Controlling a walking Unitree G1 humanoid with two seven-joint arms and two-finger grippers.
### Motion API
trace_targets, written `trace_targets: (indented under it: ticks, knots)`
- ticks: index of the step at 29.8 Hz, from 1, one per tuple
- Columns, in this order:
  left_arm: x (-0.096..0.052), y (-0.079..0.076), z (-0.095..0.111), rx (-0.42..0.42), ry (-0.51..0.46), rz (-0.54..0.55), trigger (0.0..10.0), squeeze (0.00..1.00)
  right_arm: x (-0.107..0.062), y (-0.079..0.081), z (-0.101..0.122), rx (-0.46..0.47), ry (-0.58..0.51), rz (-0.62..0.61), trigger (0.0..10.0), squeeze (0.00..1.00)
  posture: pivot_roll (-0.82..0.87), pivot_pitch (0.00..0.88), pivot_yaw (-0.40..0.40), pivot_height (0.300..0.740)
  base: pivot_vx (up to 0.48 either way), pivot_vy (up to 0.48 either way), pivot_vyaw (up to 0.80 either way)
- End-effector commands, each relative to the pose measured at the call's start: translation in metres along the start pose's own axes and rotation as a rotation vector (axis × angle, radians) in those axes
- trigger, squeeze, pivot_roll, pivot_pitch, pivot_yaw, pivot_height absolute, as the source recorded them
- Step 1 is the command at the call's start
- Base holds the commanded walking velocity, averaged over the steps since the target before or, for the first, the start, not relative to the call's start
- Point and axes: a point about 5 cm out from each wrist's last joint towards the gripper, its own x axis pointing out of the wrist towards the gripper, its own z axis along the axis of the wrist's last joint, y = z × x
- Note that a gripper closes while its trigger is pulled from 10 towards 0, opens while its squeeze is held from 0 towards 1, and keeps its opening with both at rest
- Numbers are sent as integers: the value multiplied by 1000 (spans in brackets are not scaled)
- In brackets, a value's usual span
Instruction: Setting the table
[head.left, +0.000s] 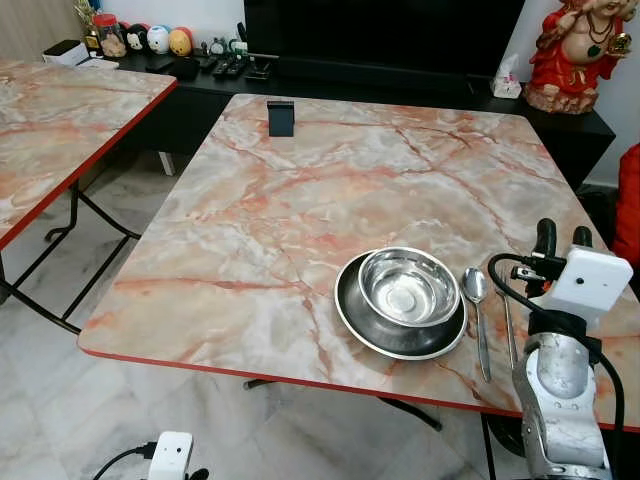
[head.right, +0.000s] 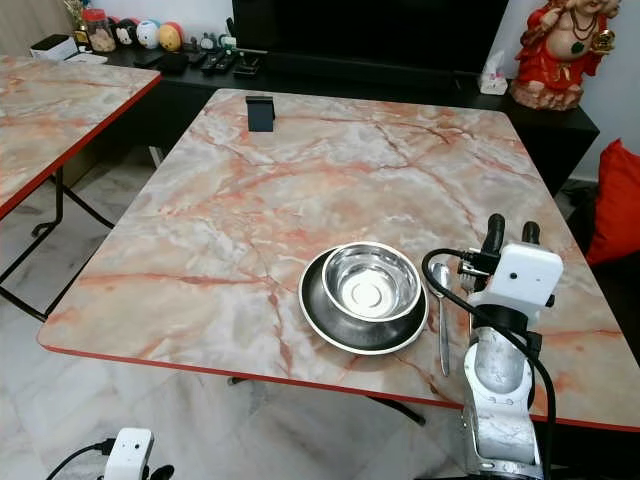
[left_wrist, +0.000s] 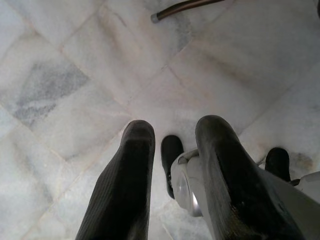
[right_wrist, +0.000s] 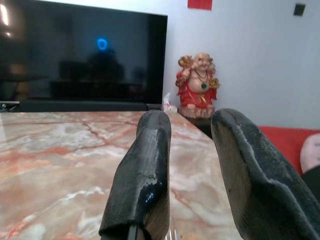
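The marble-patterned tabletop (head.left: 300, 200) with a red edge takes most of the scene, and a second tabletop (head.left: 50, 120) of the same pattern stands to the robot's left, apart from it. Behind them is a long black cabinet (head.left: 400, 90) with a dark television (right_wrist: 80, 55) on it, and a red and gold laughing statue (head.left: 578, 50) sits at its right end. The floor (left_wrist: 75, 75) is of pale marble tiles. On the near right part of the tabletop lies a dark round plate (head.left: 400, 330), and a shiny steel bowl (head.left: 409, 286) stands upright inside it. Just beside the plate, on its right, a spoon (head.left: 478, 310) lies with its bowl end away from the robot, and a thin second utensil (head.left: 509, 325) lies close on the right of the spoon; I cannot tell what kind it is. A small dark block (head.left: 281, 117) stands at the far side of the tabletop, well apart from the dishes. The right end effector (head.left: 560, 236) is over the right edge of the tabletop, near the spoon, its two black fingers (right_wrist: 145, 165) apart and holding nothing. The left end effector (left_wrist: 172, 150) hangs low above the floor, with its fingers also apart and empty
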Motion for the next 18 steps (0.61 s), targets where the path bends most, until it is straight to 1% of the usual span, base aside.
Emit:
trace_targets:
  ticks: [1, 4, 8, 12, 18]
  knots:
    - [0, 3, 2, 20, -9, -1, 10000, 0, -3, -2, 5, 8, -9, -14, 10000, 0, 67, 0, -27, 727, 0, 0, 0]
    - [0, 6, 4, 24, -17, -1, 10000, 0, -6, -3, 2, 5, 7, -18, 10000, 0, 63, 0, -19, 727, 0, 0, 0]
    - [0, 6, 7, 25, -25, -1, 10000, 0, -4, -4, 4, 7, 1, -31, 10000, 0, 56, 0, -16, 727, 0, 0, 0]
    - [1, 4, 11, 20, -35, -6, 10000, 0, -1, -3, 7, 11, -7, -34, 10000, 0, 53, 0, -16, 727, 0, 0, 0]
    - [2, 1, 11, 16, -35, -13, 10000, 0, 0, -3, 8, 13, -9, -37, 10000, 0, 48, 0, -15, 727, 0, 0, 0]
